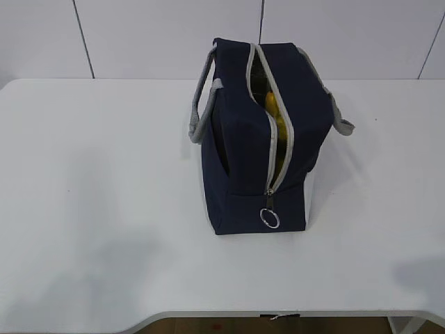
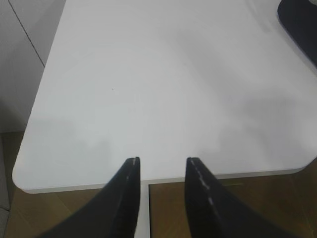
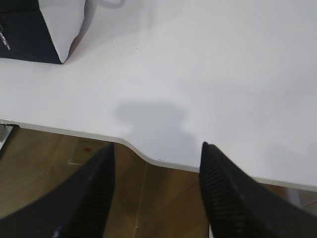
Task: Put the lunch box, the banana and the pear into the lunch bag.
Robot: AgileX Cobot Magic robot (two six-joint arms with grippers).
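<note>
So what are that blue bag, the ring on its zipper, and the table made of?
The bag looks like matte navy woven fabric: it sags softly and has stitched grey trim and straps. The ring seems to be metal, thin and shiny silver, though coated plastic is possible. The table has a smooth white surface with a faint sheen, likely laminate or painted board; the frames do not settle which.

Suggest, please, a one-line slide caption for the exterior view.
Navy lunch bag stands upright on the white table, zipper open, banana visible inside.
</note>
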